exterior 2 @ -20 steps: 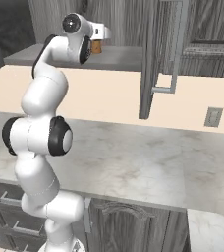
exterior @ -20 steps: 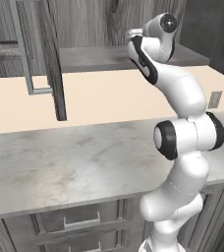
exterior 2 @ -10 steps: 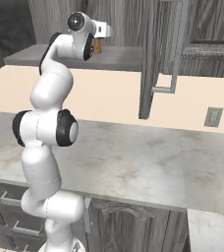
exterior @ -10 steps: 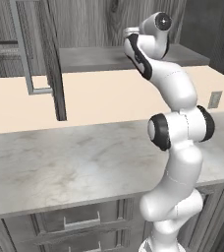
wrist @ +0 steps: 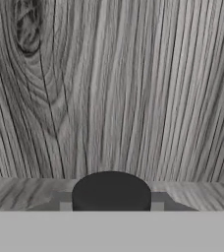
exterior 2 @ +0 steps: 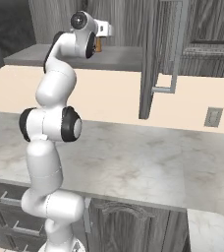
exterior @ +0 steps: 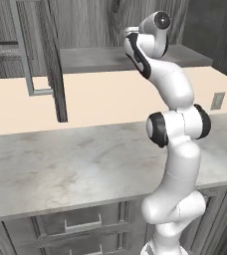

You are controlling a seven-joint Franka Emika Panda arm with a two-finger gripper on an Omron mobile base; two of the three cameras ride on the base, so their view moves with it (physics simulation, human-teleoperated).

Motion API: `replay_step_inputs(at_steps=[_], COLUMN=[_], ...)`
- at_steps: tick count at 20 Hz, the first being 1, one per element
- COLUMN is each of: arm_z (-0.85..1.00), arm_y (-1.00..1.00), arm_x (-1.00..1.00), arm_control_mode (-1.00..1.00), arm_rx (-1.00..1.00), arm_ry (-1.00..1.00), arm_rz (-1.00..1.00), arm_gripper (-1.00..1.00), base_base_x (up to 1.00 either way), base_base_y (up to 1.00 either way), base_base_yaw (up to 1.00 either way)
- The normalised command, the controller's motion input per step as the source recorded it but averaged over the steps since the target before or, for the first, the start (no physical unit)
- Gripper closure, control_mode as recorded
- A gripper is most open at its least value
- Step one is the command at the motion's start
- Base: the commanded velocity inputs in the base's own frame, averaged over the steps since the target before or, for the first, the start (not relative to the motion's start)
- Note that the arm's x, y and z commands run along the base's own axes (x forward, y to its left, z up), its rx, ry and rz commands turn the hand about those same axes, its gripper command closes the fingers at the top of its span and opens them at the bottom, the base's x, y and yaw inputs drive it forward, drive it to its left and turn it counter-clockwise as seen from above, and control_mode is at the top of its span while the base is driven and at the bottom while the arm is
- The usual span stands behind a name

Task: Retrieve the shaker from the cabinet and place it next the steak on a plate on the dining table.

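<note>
Right base view: I'm seeing 1 shaker (exterior 2: 98, 45), orange-brown, sitting upright on the cabinet (exterior 2: 119, 56) shelf right at the gripper (exterior 2: 102, 32). Hand view is showing its dark round cap (wrist: 111, 191) dead centre against grey wood grain. Can't tell the jaw gap. 2 doors are hanging open, silver bar handles (exterior 2: 175, 51). Grey marbled counter (exterior 2: 133, 162) is lying below, 2 wall outlets (exterior 2: 212, 117) in view.
</note>
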Motion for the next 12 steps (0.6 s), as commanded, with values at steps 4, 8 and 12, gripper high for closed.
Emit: replay_step_inputs(at_steps=[4, 8, 12], arm_z=[0.00, 0.00, 0.01], arm_y=[-0.05, -0.16, -0.02], arm_x=[-0.18, -0.68, -0.91], arm_control_mode=[-1.00, -1.00, -1.00], arm_rx=[0.01, 0.05, 0.02], arm_ry=[-0.07, -0.14, -0.11], arm_rz=[0.00, 0.00, 0.00], arm_gripper=[1.00, 1.00, 1.00], base_base_x=[0.00, 0.00, 0.00], base_base_y=[0.00, 0.00, 0.00], base_base_yaw=[0.00, 0.00, 0.00])
